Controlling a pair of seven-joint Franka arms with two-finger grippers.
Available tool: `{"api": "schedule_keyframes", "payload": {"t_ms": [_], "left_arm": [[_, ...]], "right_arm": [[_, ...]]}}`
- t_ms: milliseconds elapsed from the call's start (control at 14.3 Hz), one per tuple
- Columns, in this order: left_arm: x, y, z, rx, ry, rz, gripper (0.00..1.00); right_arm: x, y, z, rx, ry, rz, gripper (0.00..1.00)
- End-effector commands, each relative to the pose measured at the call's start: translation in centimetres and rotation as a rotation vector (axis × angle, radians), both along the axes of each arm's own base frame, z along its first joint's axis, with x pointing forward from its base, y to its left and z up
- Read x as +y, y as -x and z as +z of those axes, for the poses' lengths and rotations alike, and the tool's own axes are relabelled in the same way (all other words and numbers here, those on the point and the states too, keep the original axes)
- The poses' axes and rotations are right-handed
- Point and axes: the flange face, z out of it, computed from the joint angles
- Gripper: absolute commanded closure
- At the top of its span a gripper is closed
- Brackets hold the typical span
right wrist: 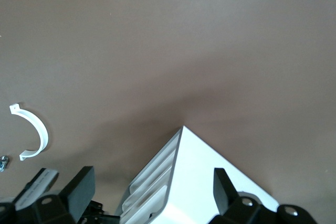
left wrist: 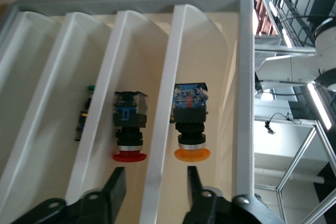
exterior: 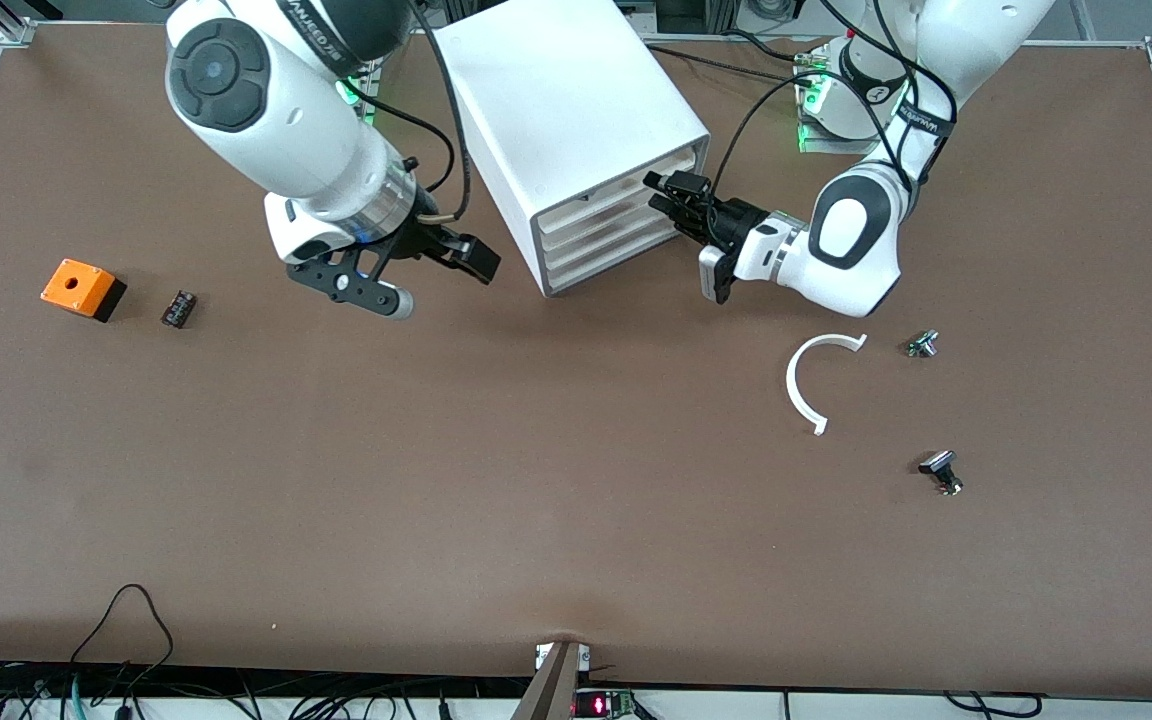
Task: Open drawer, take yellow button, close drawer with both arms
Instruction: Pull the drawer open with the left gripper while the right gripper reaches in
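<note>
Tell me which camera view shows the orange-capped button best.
The left wrist view. It looks straight into the drawer unit and shows the button whole, orange cap toward the left hand, beside a red-capped one. The front view shows only the drawer unit from outside, not the button. The right wrist view shows just a corner of the unit.
</note>
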Motion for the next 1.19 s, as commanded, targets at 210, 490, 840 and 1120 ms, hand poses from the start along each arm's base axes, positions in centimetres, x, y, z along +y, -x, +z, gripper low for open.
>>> {"api": "schedule_keyframes", "payload": {"t_ms": [210,490,840,1120], "left_arm": [[0.4,2.1,-0.8,-0.073,0.071,-0.007,0.82],[0.6,1.5,-1.2,-0.075,0.068,0.003,1.00],[4.9,-2.6,-1.7,-0.111,-0.007,0.020,1.00],[9.1,-7.9,-3.0,-0.164,-0.077,0.013,1.00]], "right_arm": [[5.3,-0.5,-0.8,0.015,-0.025,-0.083,0.00],[8.4,0.0,-1.6,0.000,-0.034,-0.104,0.00],[10.7,0.2,-1.9,-0.064,-0.050,-0.092,0.00],[12.6,0.9,-1.9,-0.111,-0.069,-0.061,0.00]]}}
